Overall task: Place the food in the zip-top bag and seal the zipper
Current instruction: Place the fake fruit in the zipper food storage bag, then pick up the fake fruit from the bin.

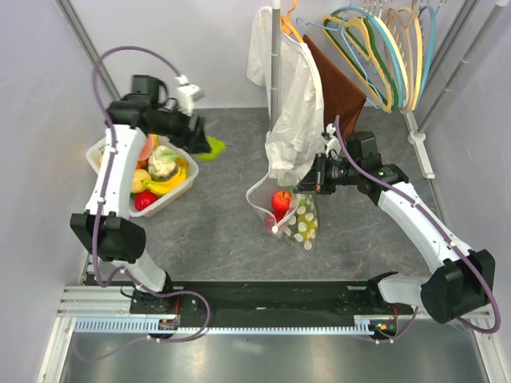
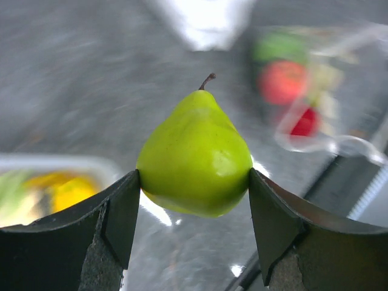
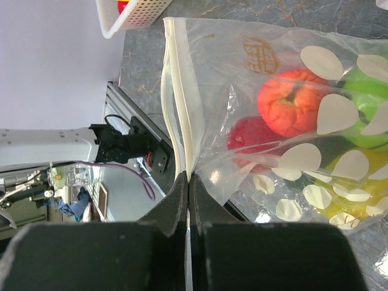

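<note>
My left gripper [image 1: 200,140] is shut on a green pear [image 1: 211,147] and holds it in the air just right of the basket; in the left wrist view the pear [image 2: 195,160] sits between both fingers [image 2: 118,212]. My right gripper [image 1: 308,183] is shut on the mouth edge of the clear polka-dot zip-top bag [image 1: 294,217] and holds it up, its mouth facing left. In the right wrist view my gripper [image 3: 188,179] pinches the white zipper track [image 3: 177,91]. The bag [image 3: 273,54] holds a red apple [image 3: 290,103], another red piece [image 3: 250,136], green food [image 3: 364,115] and yellow food [image 3: 339,203].
A white lattice basket [image 1: 177,199] at the left holds a banana [image 1: 164,186], a red fruit [image 1: 144,200] and other toy food. A white garment [image 1: 289,104], a brown cloth [image 1: 339,88] and coloured hangers [image 1: 391,48] hang on a rack at the back.
</note>
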Controlling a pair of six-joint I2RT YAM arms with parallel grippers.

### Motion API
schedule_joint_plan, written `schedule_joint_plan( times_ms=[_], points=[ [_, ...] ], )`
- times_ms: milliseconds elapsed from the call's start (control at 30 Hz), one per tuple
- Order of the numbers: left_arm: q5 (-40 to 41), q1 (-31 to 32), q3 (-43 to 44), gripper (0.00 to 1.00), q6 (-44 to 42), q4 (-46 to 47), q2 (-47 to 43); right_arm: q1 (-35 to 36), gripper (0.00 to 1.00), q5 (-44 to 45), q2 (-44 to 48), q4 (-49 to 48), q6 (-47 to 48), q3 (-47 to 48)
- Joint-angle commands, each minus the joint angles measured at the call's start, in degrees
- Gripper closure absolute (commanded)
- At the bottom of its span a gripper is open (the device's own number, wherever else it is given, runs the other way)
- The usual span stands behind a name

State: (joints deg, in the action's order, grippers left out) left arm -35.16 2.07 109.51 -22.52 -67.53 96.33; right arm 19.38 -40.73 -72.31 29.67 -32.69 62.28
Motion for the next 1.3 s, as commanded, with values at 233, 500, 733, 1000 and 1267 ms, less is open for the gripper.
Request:
schedule_joint_plan(
  times_ms=[233, 500, 733, 1000, 1267],
  points=[
    [-6.8, 30.5, -5.5, 0.42, 8.4, 6.3, -3.5, -0.2, 1.0, -1.2, 0.5, -2.0, -0.9, 1.3],
    [9.9, 38.5, 1.0, 0.3, 12.1, 8.5, 5.1, -0.1, 1.0, -2.0, 0.9, -0.7, 0.0, 2.2],
    [15.6, 35.6, 1.3, 0.09, 13.5, 9.3, 4.0, -0.3, 1.0, -1.9, 1.1, -0.3, 0.3, 2.0],
    [-1.6, 14.8, 0.8, 0.01, 16.3, 10.0, -4.4, -0.4, 1.0, -2.2, 1.6, -0.3, 0.1, 2.8],
    [-8.6, -17.7, 6.1, 0.01, 8.6, -1.3, 0.3, -0.5, 1.0, -2.2, 2.4, -0.2, 0.4, 1.7]
  ],
)
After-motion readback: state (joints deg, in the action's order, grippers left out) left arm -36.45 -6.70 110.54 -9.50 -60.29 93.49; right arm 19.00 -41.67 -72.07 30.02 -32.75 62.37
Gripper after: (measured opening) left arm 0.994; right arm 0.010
